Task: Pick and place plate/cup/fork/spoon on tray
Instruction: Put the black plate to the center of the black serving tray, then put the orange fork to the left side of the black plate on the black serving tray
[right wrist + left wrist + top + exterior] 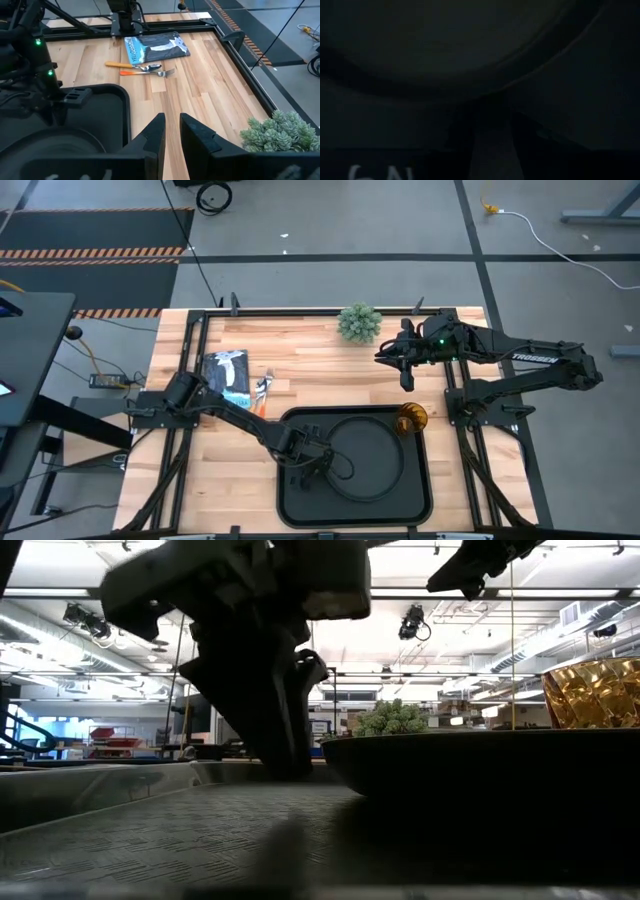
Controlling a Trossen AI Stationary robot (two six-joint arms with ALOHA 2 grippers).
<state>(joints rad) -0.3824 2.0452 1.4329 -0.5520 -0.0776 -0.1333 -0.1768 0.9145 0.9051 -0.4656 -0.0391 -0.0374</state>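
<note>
The round black plate (372,460) lies in the black tray (415,505); in the low view its rim (470,745) sits just above the tray floor. The amber cup (411,420) stands upright in the tray's far right corner. My left gripper (312,467) is down in the tray at the plate's left rim. My right gripper (171,131) hovers over the table beyond the tray, slightly open and empty. The fork (159,73) and the spoon (135,65) lie side by side on the wood left of the tray.
A dark printed packet (228,375) lies at the table's left, next to the fork and spoon. A small green plant (359,322) stands at the far edge, close to my right gripper. Bare wood lies between the tray and the plant.
</note>
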